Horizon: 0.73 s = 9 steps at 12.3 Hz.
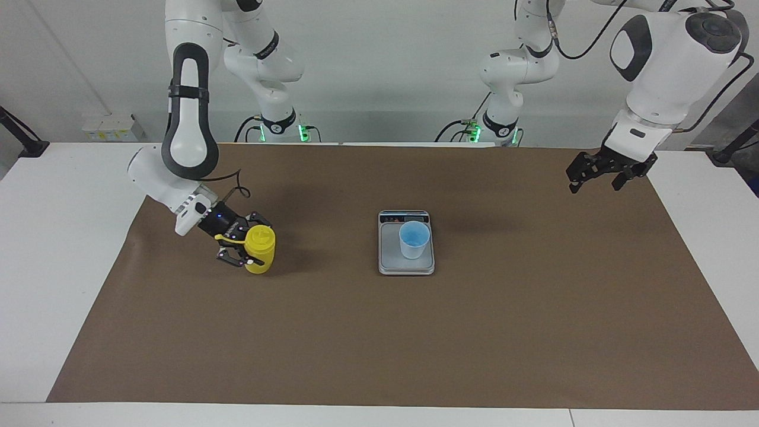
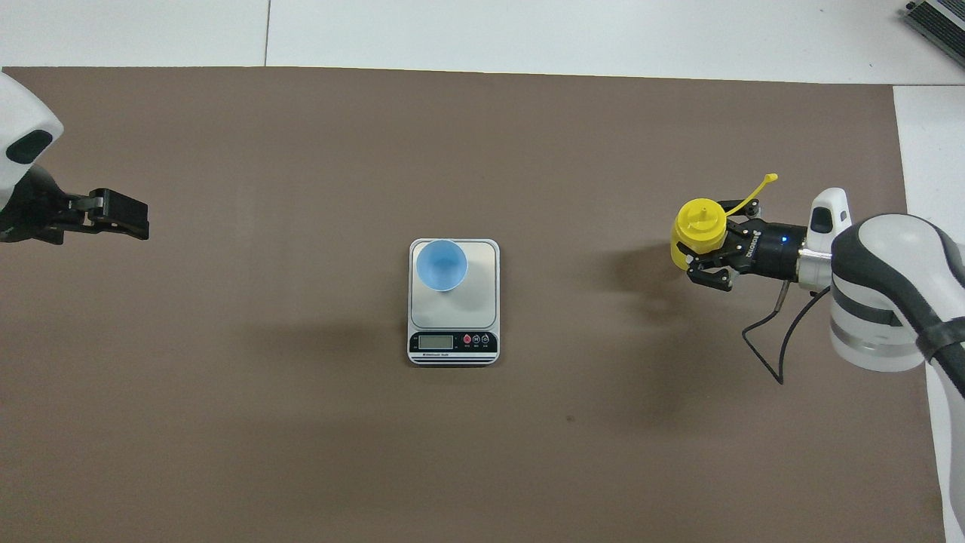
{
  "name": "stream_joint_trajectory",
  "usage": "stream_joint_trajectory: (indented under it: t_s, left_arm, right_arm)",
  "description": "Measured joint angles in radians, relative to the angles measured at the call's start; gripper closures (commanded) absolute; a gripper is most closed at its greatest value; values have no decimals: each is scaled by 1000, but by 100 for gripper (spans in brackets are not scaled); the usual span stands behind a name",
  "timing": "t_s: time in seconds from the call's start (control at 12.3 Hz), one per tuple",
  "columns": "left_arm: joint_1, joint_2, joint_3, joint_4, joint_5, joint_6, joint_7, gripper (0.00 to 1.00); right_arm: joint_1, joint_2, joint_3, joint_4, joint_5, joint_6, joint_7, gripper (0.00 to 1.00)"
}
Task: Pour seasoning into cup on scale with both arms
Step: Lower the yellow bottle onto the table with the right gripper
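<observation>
The yellow seasoning bottle (image 1: 261,252) is held upright low over the brown mat, well toward the right arm's end from the scale. My right gripper (image 1: 252,244) is shut on its side, reaching in from that end. The nozzle (image 2: 700,220) points up, and the tethered cap (image 2: 769,179) sticks out loose. A light-blue cup (image 1: 414,240) stands upright on the silver-grey scale (image 1: 391,261) at mid-table, with the display strip (image 2: 452,342) toward the robots. My left gripper (image 1: 598,175) hangs open and empty over the mat's edge at the left arm's end, waiting.
A brown mat (image 1: 474,344) covers most of the white table (image 1: 53,237). A loose black cable (image 2: 769,339) hangs from the right wrist. Only the scale stands on the mat.
</observation>
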Motion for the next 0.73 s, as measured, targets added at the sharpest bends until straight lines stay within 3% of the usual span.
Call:
stream_joint_trajectory:
  t_s: [0.24, 0.49, 0.65, 0.73]
  left_arm:
    - [0, 0, 0, 0, 0, 0, 0, 0]
    - [0, 0, 0, 0, 0, 0, 0, 0]
    - [0, 0, 0, 0, 0, 0, 0, 0]
    - [0, 0, 0, 0, 0, 0, 0, 0]
  right_arm:
    - [-54, 32, 0, -1, 51, -58, -61, 77]
    - [-86, 52, 0, -1, 58, -84, -106, 60]
    - [-91, 54, 0, -1, 63, -90, -120, 11]
    - [-91, 54, 0, -1, 64, -90, -120, 0]
